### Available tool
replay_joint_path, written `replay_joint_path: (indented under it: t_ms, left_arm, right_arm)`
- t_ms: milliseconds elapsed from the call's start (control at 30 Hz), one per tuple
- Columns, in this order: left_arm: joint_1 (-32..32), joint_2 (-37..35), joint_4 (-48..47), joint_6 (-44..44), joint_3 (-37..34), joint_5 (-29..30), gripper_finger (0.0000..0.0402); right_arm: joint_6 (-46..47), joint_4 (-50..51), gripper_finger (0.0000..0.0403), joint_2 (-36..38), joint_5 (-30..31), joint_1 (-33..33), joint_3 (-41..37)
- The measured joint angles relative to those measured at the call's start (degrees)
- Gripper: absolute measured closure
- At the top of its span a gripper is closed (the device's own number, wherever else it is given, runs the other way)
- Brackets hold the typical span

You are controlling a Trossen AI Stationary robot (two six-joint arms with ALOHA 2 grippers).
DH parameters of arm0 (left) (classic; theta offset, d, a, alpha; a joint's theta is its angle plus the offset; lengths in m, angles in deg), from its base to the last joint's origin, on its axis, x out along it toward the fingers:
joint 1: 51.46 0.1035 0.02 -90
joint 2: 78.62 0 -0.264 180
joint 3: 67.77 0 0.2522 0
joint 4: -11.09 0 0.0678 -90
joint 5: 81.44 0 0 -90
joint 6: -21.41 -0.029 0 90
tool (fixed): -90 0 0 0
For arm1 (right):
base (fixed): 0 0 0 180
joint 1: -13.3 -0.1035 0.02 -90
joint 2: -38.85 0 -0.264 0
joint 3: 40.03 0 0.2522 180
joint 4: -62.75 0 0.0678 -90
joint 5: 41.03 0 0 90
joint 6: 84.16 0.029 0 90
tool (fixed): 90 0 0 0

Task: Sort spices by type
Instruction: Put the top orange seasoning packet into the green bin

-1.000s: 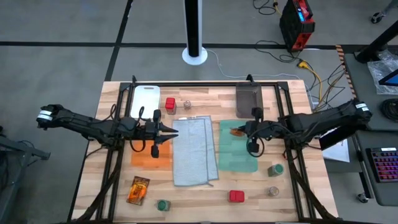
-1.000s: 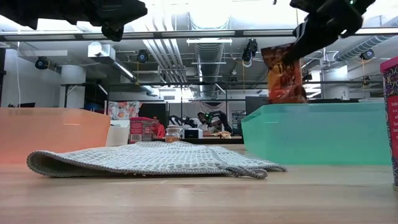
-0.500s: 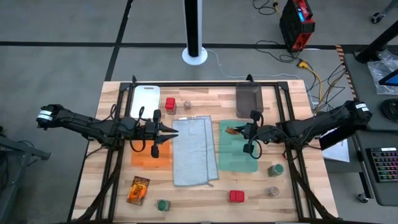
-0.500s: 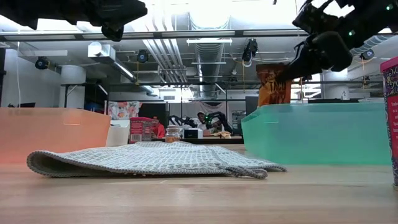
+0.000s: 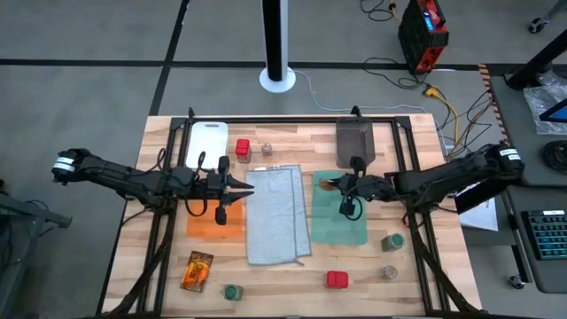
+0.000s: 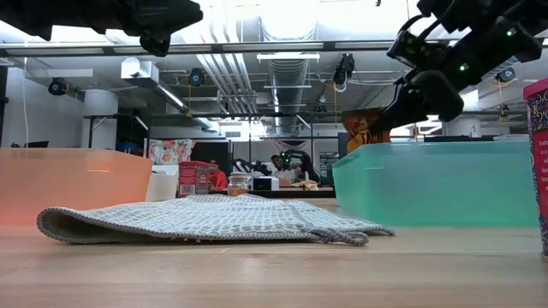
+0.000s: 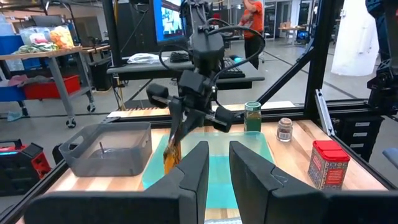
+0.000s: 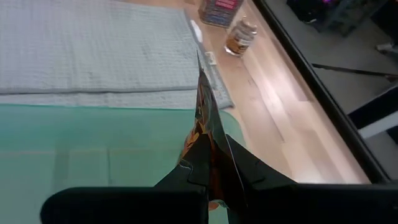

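My right gripper (image 5: 340, 186) is shut on a shiny orange-brown packet (image 7: 170, 147) low over the green bin (image 5: 338, 221). Whether the packet's lower end touches the bin, I cannot tell. My left gripper (image 5: 251, 188) hovers level over the seam between the orange bin (image 5: 215, 223) and the grey cloth (image 5: 277, 213). A narrow gap shows between its fingers (image 7: 194, 175), with nothing in it. Another packet (image 5: 197, 270) lies at the near left. Red boxes (image 5: 243, 149) (image 5: 337, 280), green-topped jars (image 5: 231, 291) (image 5: 392, 241) and shakers (image 5: 266, 148) (image 5: 390, 272) stand on the wood. My right gripper pinches the packet's upper end (image 8: 208, 146) between its two fingers. They come slanting down from the table's right side. The packet shows edge-on between the fingers (image 8: 193, 168) and hangs below them, tilted, over the green bin's far left part.
A white board (image 5: 206, 142) and a dark grey bin (image 5: 354, 142) sit at the table's far edge. A black frame (image 5: 292, 121) runs around the table. Bare wood lies along the near edge between the spices.
My right gripper has come down and toward the table's left edge with the packet, tipping further downward. The packet has sunk from well above the green bin to just over it. My left arm has kept still.
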Motion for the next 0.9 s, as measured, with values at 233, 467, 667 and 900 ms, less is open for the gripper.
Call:
replay_joint_path:
  t_ms: [233, 467, 667, 900]
  left_arm:
    - [0.0, 0.0, 0.01, -0.2, 0.0, 0.02, 0.0354]
    - [0.0, 0.0, 0.01, -0.59, 0.0, 0.02, 0.0354]
    - [0.0, 0.0, 0.01, -0.63, 0.0, 0.04, 0.0354]
    - [0.0, 0.0, 0.01, -0.63, 0.0, 0.04, 0.0354]
  right_arm:
    - [-0.36, -1.13, 0.039, -2.61, 0.0, 0.5, 0.0]
    - [-0.31, -1.03, 0.039, -2.96, -0.38, 1.0, -0.04]
    - [-0.44, -1.05, 0.039, -2.97, -0.38, 1.38, -0.12]
    - [-0.44, -1.22, 0.039, -2.96, -0.39, 1.38, -1.25]
